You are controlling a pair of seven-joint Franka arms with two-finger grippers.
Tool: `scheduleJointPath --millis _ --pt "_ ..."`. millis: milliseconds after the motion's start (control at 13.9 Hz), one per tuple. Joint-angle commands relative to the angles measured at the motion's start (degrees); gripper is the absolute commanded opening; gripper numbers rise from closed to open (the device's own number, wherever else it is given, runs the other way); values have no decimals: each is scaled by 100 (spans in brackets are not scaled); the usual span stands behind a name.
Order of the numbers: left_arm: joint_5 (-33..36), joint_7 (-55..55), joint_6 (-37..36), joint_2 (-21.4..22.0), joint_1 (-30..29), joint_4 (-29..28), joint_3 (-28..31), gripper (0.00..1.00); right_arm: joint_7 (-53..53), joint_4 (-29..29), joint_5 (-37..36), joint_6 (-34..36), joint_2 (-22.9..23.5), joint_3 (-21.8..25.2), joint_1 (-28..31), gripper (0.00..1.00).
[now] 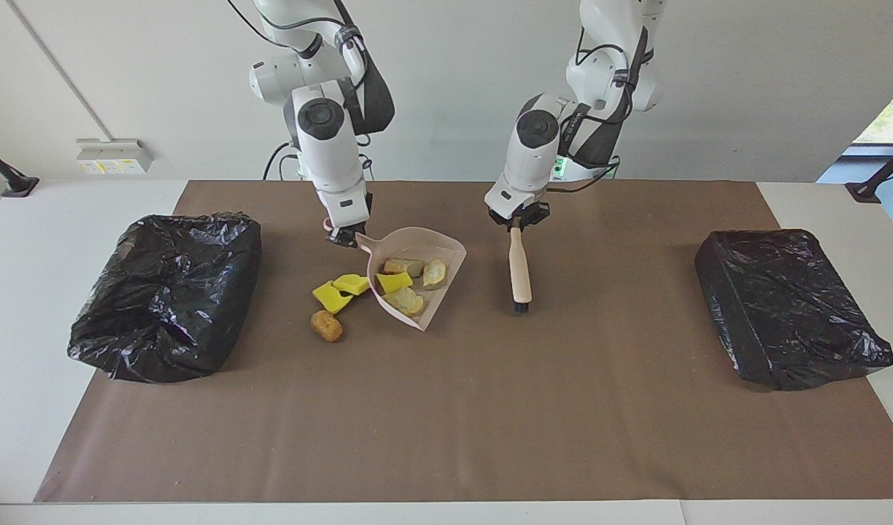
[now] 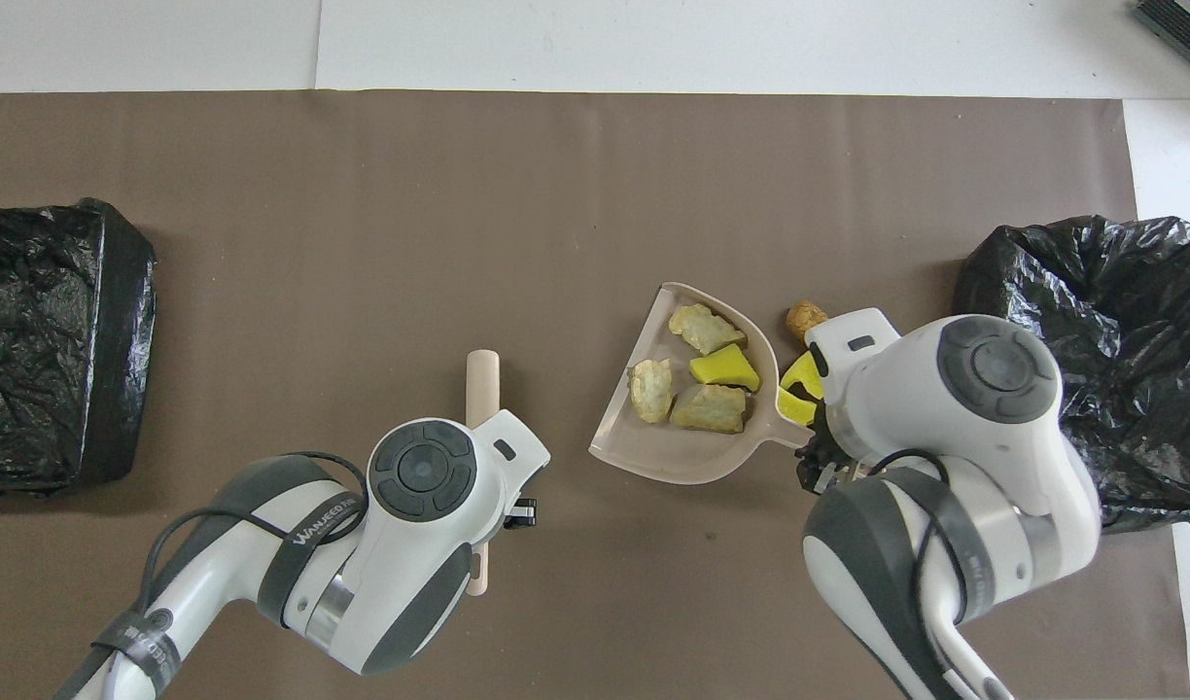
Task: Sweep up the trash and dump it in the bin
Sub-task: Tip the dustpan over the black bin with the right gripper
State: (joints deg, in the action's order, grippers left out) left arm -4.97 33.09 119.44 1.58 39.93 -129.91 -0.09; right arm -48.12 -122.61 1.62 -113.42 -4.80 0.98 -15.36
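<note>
My right gripper is shut on the handle of the pale pink dustpan, which is tilted with its lip down toward the mat. In the pan lie three tan chunks and a yellow wedge of trash. Beside the pan, toward the right arm's end, two yellow wedges and a brown nugget lie on the mat. My left gripper is shut on the top of the beige brush, which is held about level with its black bristles facing down over the mat. An open black-bagged bin stands at the right arm's end.
A second black-bagged bin stands at the left arm's end of the brown mat. In the overhead view the right arm's wrist covers part of the loose yellow wedges and hides its own gripper.
</note>
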Motion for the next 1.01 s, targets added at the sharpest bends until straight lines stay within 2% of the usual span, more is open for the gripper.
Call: scheduleJointPath --millis 0,144,432,793,937 --pt "-39 791 211 369 557 -307 44 0 -583 736 -13 460 5 -27 917 0" --pt "-48 1809 211 396 1198 -342 44 0 -977 1150 -13 794 67 -19 1594 0" --pt "-478 2402 623 668 2104 -789 35 0 -2136 1555 -170 1103 207 -10 2930 0" --pt "-488 2816 1177 695 2738 -1238 35 0 -3358 1775 -1479 516 400 -10 3977 0" --pt "-488 2773 1257 651 2766 -1335 26 0 -4000 1785 -2075 173 480 -10 4137 0"
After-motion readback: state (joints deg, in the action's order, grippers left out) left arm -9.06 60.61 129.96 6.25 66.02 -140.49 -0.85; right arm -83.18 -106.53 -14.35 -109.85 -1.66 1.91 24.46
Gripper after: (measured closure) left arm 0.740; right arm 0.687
